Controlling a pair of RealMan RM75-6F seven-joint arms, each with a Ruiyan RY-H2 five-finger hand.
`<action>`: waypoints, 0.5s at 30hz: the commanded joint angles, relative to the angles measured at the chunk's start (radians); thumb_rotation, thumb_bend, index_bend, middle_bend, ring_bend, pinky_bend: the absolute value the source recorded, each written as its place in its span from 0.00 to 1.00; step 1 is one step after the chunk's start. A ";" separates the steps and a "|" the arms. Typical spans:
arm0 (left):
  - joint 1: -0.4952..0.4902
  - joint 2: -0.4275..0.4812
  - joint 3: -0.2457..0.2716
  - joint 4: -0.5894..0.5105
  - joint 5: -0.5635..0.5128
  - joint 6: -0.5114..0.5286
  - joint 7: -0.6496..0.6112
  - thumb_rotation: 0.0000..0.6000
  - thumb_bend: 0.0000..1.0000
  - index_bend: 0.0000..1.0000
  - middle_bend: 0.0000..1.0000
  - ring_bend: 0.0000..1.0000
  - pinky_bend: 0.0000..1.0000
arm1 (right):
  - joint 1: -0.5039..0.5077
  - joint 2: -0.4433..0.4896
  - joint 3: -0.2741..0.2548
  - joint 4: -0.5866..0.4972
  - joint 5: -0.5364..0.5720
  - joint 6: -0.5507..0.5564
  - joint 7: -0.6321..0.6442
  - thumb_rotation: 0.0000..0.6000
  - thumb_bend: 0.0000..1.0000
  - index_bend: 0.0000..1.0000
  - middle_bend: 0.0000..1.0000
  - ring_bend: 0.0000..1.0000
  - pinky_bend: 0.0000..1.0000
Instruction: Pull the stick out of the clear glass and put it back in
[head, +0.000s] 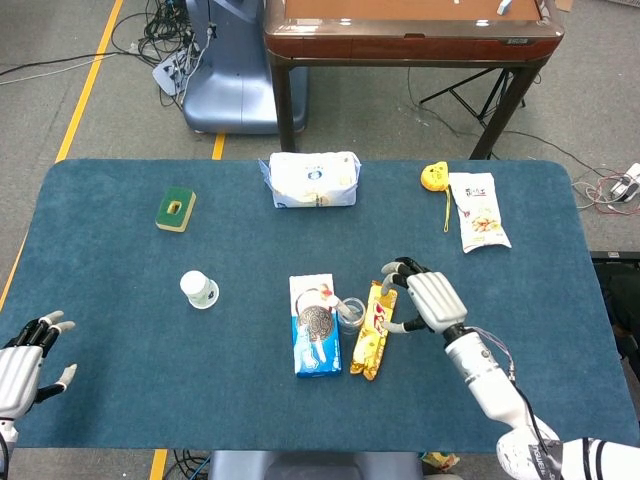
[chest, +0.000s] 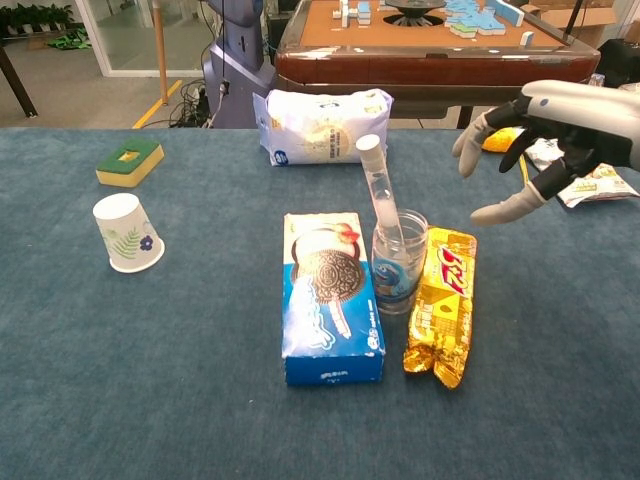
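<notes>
Chest view shows the clear glass (chest: 399, 262) standing upright near the middle of the blue counter (chest: 200, 400), with the stick (chest: 380, 192) resting inside it and leaning up and to the left, its top well above the rim. The glass sits between a blue cookie box (chest: 331, 295) on its left and a yellow snack wrapper (chest: 442, 305) on its right, just beside both; whether it touches either cannot be told. The right hand (chest: 545, 140) hovers above the counter to the right of the stick, fingers spread and holding nothing, its fingertips pointing left toward the stick's upper part but clearly apart from it.

In the head view the right hand (head: 425, 300) lies just right of the wrapper (head: 372, 329), with the glass (head: 351, 314) beyond the wrapper on the other side, so the wrapper sits between hand and glass. The left hand (head: 22, 365) is at the near left edge of the counter, fingers apart and empty, well away from the glass.

Elsewhere on the counter are a white paper cup (chest: 127, 233) upside down on the left, a green and yellow sponge (chest: 129, 162) behind it, a white bag (chest: 320, 123) at the back centre, and a snack packet (head: 478, 211) with a small yellow object (head: 434, 177) at the back right.
</notes>
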 joint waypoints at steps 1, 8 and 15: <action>0.000 0.000 0.000 0.000 -0.001 -0.001 -0.001 1.00 0.33 0.25 0.16 0.15 0.36 | 0.027 -0.020 0.007 0.007 0.029 -0.011 -0.032 1.00 0.00 0.47 0.23 0.12 0.28; 0.001 0.003 0.000 0.000 -0.003 -0.001 -0.007 1.00 0.33 0.25 0.16 0.15 0.36 | 0.081 -0.064 0.012 0.021 0.078 -0.031 -0.064 1.00 0.00 0.47 0.21 0.09 0.26; 0.004 0.007 -0.001 0.000 -0.002 0.005 -0.016 1.00 0.33 0.25 0.16 0.15 0.36 | 0.111 -0.100 0.004 0.044 0.099 -0.025 -0.086 1.00 0.01 0.47 0.21 0.09 0.24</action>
